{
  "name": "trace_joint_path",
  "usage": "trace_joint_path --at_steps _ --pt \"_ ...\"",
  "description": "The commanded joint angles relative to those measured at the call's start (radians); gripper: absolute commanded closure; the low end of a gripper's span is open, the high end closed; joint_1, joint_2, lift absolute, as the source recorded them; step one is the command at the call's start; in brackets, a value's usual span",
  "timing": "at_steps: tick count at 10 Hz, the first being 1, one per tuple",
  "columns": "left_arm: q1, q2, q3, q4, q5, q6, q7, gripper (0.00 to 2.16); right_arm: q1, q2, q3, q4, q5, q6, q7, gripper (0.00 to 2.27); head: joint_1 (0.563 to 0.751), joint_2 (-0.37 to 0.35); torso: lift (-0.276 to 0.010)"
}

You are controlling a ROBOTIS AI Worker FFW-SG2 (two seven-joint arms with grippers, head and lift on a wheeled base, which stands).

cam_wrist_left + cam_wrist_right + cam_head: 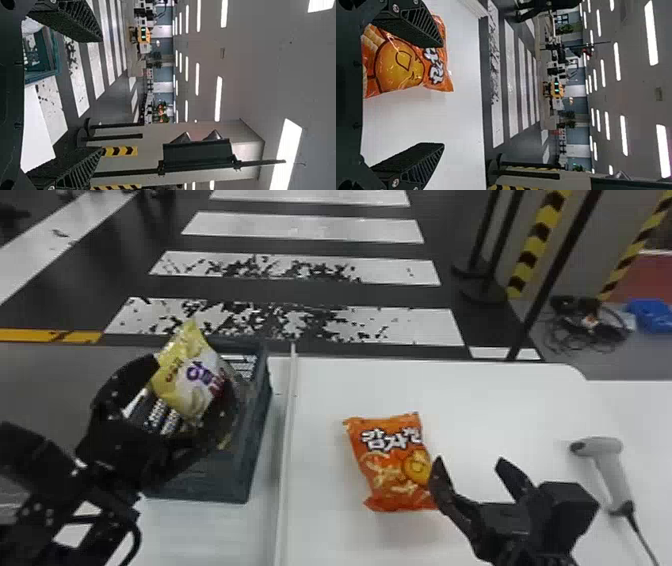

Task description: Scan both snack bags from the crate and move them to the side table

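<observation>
while spread, left claw (194,374) seemingly slants

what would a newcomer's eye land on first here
The orange snack bag jumps out first, lying on the white table left of the right gripper. Next comes the yellow-and-white bag at the dark crate, seen between the fingers of the open left gripper.

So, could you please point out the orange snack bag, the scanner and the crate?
Orange snack bag (392,465): head view, middle of its front.
Scanner (613,480): head view, its handle.
Crate (254,440): head view, its right wall.
</observation>
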Motion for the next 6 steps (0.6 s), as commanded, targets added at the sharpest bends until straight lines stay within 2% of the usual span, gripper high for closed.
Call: trace_joint_path --at_steps 1,4,6 --pt "0.051 0.002 0.023 0.009 0.013 -0.049 -0.002 0.03 -0.030 0.001 -0.055 -0.042 -0.084 0.194 0.064 0.11 0.695 -0.006 -0.099" --pt "0.108 0.005 0.045 0.063 0.039 -0.159 -0.008 0.03 -0.128 0.004 -0.165 -0.065 -0.152 0.559 0.216 0.12 0.695 0.031 -0.099" --pt "0.146 0.006 0.080 0.112 0.082 -0.239 -0.028 0.03 -0.220 0.003 -0.247 -0.040 -0.202 0.746 0.313 0.12 0.695 0.046 -0.099"
